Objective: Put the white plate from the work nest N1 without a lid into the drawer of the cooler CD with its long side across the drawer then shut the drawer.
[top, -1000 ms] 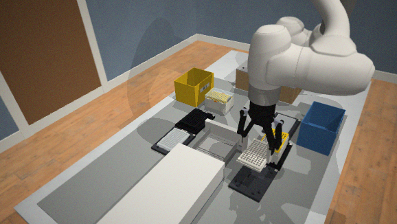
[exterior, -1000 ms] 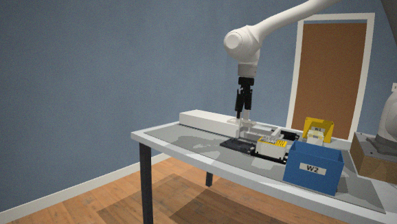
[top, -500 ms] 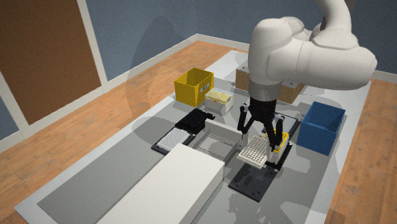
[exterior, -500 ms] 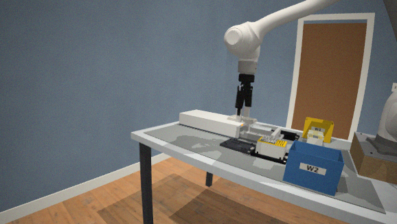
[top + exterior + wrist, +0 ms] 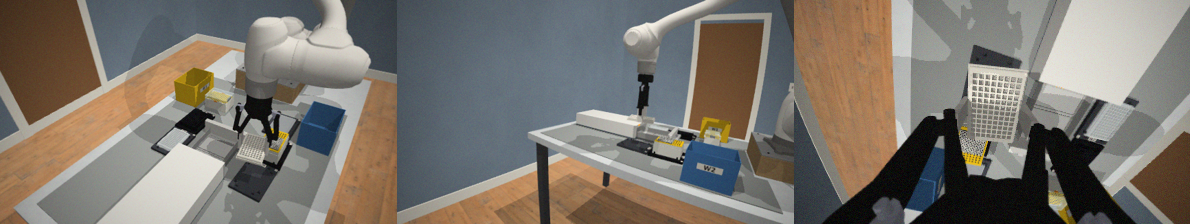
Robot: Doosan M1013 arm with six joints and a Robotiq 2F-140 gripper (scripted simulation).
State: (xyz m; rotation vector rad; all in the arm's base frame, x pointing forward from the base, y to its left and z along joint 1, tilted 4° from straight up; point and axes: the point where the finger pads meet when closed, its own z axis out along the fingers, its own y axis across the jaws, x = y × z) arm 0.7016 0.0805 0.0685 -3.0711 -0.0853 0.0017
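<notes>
My gripper (image 5: 255,137) is shut on the white plate (image 5: 253,148), a lidless well plate, and holds it level above the bench. The plate hangs just right of the open drawer (image 5: 214,142) of the white cooler CD (image 5: 172,185), over the far end of the black nest (image 5: 253,180), which lies bare. In the wrist view the plate (image 5: 996,102) sits between my fingers, with the cooler housing (image 5: 1109,45) to its upper right. From the side, the gripper (image 5: 642,111) and plate are above the cooler's drawer end.
A yellow-topped tip box (image 5: 279,141) stands right behind the plate. A blue bin (image 5: 321,127) is to the right and a yellow bin (image 5: 194,86) at the back, with a second tip rack (image 5: 220,99) beside it. Left of the drawer lie a black plate (image 5: 194,120) and another white plate (image 5: 173,138).
</notes>
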